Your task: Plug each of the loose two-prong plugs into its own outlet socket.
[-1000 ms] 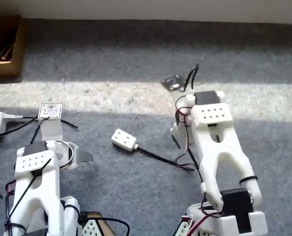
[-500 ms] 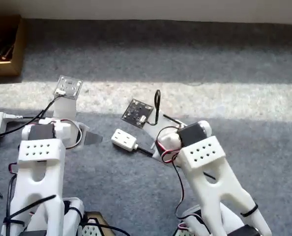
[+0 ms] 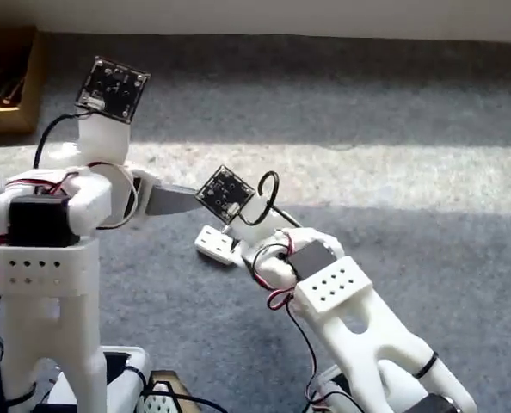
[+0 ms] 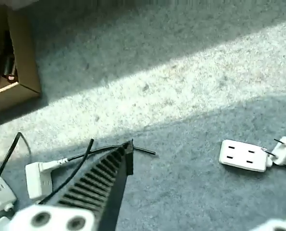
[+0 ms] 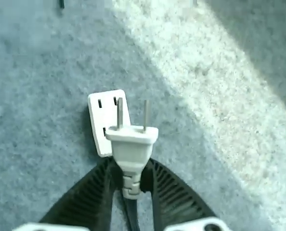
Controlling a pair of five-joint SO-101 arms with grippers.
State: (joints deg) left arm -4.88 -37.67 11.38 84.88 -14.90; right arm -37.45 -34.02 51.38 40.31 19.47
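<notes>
Two arms, one plug gripped.
High view: a white rectangular outlet block (image 3: 212, 244) lies on grey carpet (image 3: 410, 129) near the left claw (image 3: 165, 200). Left wrist view: that claw gapes, empty. Right wrist view: the right claw (image 5: 132, 175) clamps a white two-prong plug (image 5: 132, 142) just over the block.

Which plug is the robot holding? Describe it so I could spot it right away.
On the grey carpet, beside the sunlit strip, lies a flat white outlet block. Over it the right gripper holds a white two-prong plug, its prongs pointing away from the arm. Unlike the other white plug, already plugged into another outlet block, this one sits clamped between black ribbed fingers.
</notes>
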